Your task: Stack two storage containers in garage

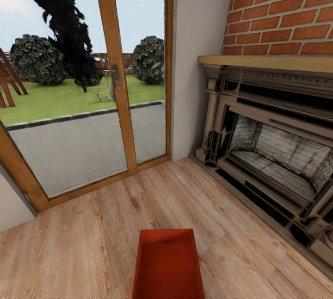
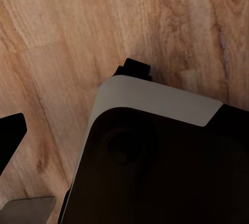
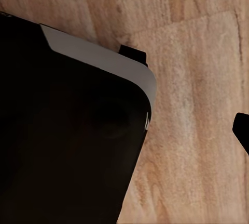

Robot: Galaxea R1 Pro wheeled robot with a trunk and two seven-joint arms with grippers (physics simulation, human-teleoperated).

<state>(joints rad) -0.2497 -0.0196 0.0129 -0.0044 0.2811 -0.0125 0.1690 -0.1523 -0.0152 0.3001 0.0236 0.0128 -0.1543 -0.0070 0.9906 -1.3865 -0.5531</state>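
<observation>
Still in living room; I've one storage container (image 1: 168, 264) below me on wood floor (image 1: 83, 243), pickup next; both hands are empty.

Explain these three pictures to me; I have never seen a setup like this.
These are simulator renders from a wheeled two-armed robot. The big picture comes from its head camera, looking down at a wood plank floor. One orange-red storage container sits on it just ahead, with a brick fireplace to the right and a glass door to the garden. The other two come from cameras on each wrist; they show the robot's dark base above the planks. Nothing appears to be held.
</observation>
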